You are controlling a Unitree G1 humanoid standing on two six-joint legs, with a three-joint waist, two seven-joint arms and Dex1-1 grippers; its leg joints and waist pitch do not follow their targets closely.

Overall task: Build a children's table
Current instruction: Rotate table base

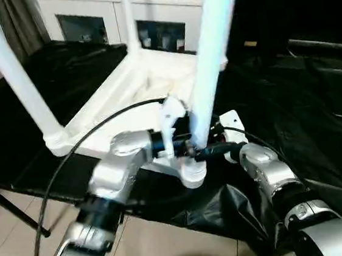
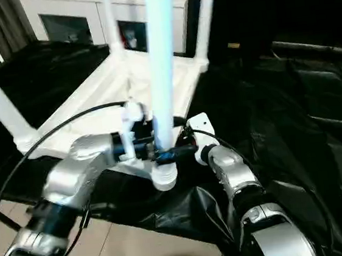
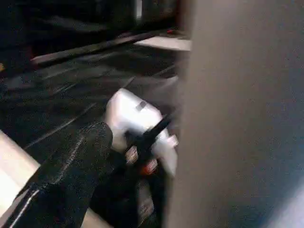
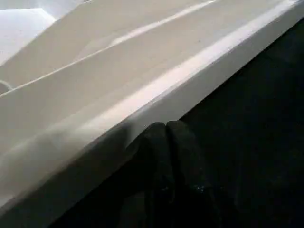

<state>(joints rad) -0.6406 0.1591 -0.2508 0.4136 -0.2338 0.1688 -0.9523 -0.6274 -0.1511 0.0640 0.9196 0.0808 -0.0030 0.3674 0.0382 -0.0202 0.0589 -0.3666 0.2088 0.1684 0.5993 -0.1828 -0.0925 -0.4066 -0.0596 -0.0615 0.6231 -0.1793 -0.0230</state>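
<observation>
the children's table [image 1: 124,93] lies upside down in the upper middle of the head views, its ribbed underside facing up, on the black-draped table [image 1: 291,109] that spreads across the right and middle of the frame. three legs stand in corner sockets: one leg [image 1: 12,71] slants up to the upper left, two more rise at the far corners near the top edge. the fourth leg [image 1: 210,63] stands nearly upright in the centre, its foot at the near corner socket [image 1: 193,173], which lies just inside the drape's edge. behind, along the top edge, the white cabinet [image 1: 117,20] shows small items behind its glass doors, too small to make out. the left gripper [image 1: 182,145] reaches in from lower left and meets the fourth leg just above the socket; whether its fingers clamp the leg i cannot tell. the right gripper [image 2: 182,150] comes in from lower right to the same spot. the left wrist view adds a close look: one black finger [image 3: 78,171] at lower left, the leg as a pale blurred wall on the right, and the other arm's white housing with a black cable between them. the right wrist view shows that gripper's two black fingers [image 4: 159,152] pressed together, closed, their tips against the white edge of the tabletop where it meets the black drape. tiled floor [image 1: 12,242] shows at lower left.
</observation>
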